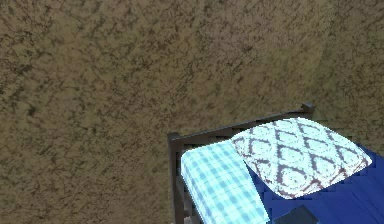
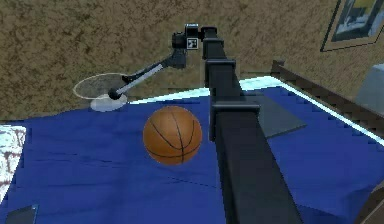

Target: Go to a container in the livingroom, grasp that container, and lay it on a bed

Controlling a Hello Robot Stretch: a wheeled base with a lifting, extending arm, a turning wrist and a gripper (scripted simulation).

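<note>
Upper left of the arm side view, the gripper [image 2: 120, 95] sits at a shallow pale container [image 2: 100, 101] by the blue bed's [image 2: 90, 165] far edge; whether it grips anything, I cannot tell. A basketball [image 2: 173, 135] rests mid-frame.

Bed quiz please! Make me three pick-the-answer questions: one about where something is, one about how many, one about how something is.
1. Where is the basketball? A on the bed; B on the floor; C on a shelf.
2. How many pillows lie at the bed's head? A one; B two; C four.
3. How is the arm? A stretched out over the bed; B pointing at the ceiling; C tucked under the bed.
Answers: 1 A, it rests on the blue sheet. 2 B, a checked pillow and a patterned pillow. 3 A, the dark bar reaches across the sheet.
</note>
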